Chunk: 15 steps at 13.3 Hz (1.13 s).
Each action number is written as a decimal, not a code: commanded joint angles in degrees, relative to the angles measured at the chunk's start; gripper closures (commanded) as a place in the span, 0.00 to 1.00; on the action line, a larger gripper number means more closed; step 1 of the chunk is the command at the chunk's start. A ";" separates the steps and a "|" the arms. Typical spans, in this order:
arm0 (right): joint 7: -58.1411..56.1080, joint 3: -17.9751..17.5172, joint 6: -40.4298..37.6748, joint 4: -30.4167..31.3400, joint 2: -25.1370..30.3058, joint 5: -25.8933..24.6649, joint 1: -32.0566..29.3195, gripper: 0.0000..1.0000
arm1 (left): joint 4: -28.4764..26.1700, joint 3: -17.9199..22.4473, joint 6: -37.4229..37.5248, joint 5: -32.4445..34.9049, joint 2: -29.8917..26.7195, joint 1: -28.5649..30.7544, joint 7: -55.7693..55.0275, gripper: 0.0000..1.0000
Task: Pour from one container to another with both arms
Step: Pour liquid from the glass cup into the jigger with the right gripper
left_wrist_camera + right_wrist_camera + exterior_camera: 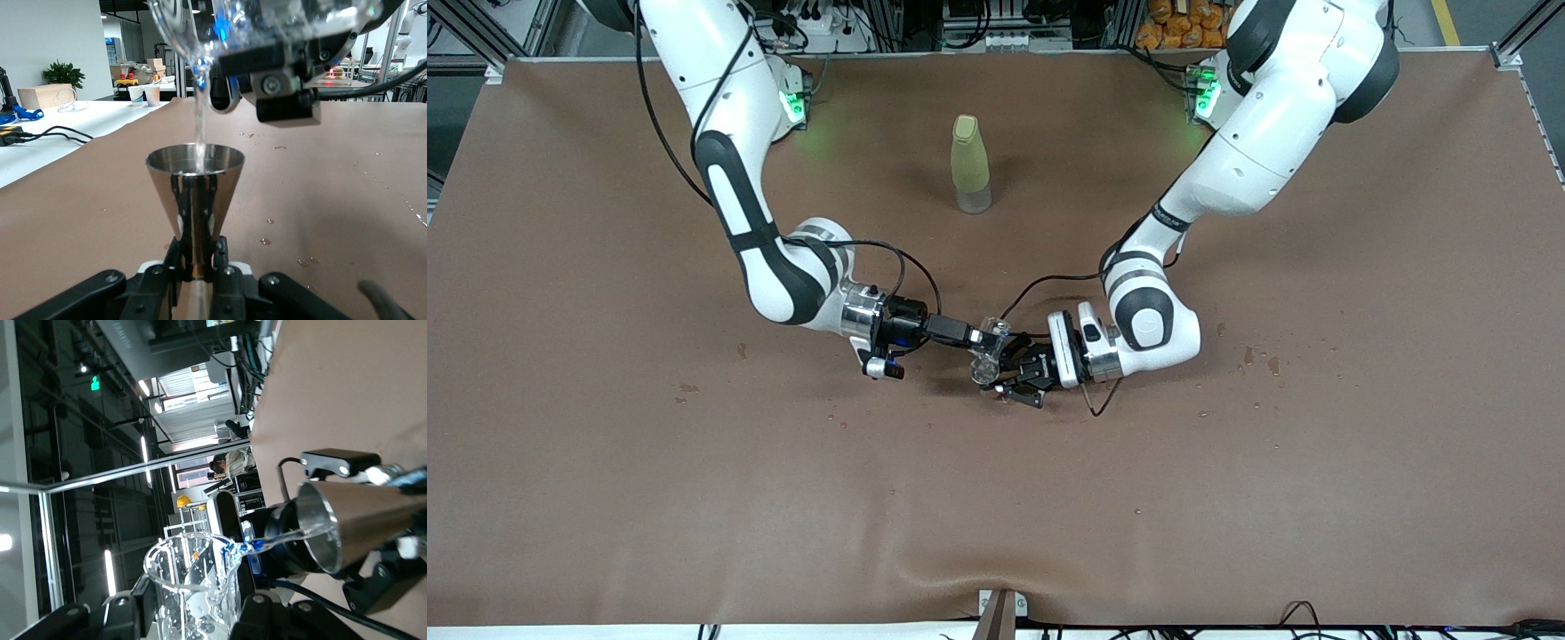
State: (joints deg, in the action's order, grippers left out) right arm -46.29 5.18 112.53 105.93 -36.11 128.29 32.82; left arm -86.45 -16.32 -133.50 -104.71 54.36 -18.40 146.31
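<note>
Shiny silver metal cup (pixel 195 200), clear glass beaker (pixel 193 587), yellow-green bottle (pixel 970 164), brown table (pixel 1316 462).

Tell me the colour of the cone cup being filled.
Shiny silver metal cup, clearest in the left wrist view.

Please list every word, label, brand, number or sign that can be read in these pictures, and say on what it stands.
No text can be read.
Left gripper, holding the steel cup: a small white mark on its black body, too small to read.
Green sign in the hall: a symbol only, no words.
Clear glass beaker in the right gripper: no readable marks.
Yellow-green bottle: no label visible.
</note>
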 commanded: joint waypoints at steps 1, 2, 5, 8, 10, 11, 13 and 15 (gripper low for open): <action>2.35 -0.17 -1.00 -0.37 -1.24 2.04 -0.39 1.00 | -0.30 0.24 -0.54 -2.08 -0.66 -0.41 0.38 1.00; 2.35 -0.17 -1.35 -0.28 -1.24 3.88 0.22 1.00 | -0.30 0.24 -0.54 -2.08 -0.66 -0.41 0.38 1.00; 2.44 -0.17 -2.40 -0.37 -1.68 5.13 0.23 1.00 | -0.30 0.24 -0.54 -1.99 -0.66 -0.33 0.38 1.00; -1.67 0.09 -3.54 -0.19 -1.16 4.34 -0.30 1.00 | -0.30 0.24 -0.54 -1.99 -0.66 -0.33 0.38 1.00; -9.57 0.26 -5.46 -0.72 -1.16 0.50 -2.74 1.00 | -0.30 0.24 -0.54 -1.99 -0.75 -0.24 0.38 1.00; -10.56 0.27 -8.96 -1.24 -1.16 -4.75 -5.63 1.00 | -0.47 0.24 -0.54 -1.82 -0.92 0.11 0.56 1.00; -11.88 0.35 -14.34 -3.79 -1.42 -18.88 -13.27 1.00 | -1.44 0.24 -0.54 -1.47 -1.97 1.42 0.12 1.00; -19.31 0.27 -18.20 -5.63 -1.42 -32.08 -21.01 1.00 | -4.33 0.24 -0.19 -0.42 -4.34 3.62 0.29 1.00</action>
State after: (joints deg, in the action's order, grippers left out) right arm -60.00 6.69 97.77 102.22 -37.54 105.37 18.60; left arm -86.70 -16.14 -133.69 -104.71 53.90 -16.54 146.31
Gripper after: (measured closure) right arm 0.502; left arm 0.793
